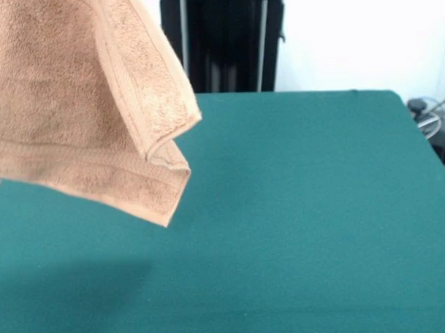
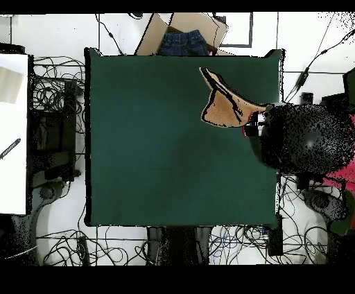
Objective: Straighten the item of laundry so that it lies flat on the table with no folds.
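The tan-orange terry towel (image 1: 74, 106) hangs in the air above the dark green table (image 1: 305, 222), at the upper left of the front view. It is folded over itself, with a border band along its lower edge. In the overhead view the towel (image 2: 222, 107) shows as a narrow shape over the table's (image 2: 159, 152) upper right part. It runs to my gripper (image 2: 253, 125), which holds it at one end by the table's right edge. The gripper's fingers show at the left edge of the arm's dark bulk (image 2: 301, 142). The front view does not show the gripper.
The robot's black pedestal (image 1: 225, 42) stands behind the table's far edge. In the overhead view a cardboard box with blue jeans (image 2: 184, 38) sits past the top edge. Cables lie on the floor all round, and a white board (image 2: 12, 132) is at the left.
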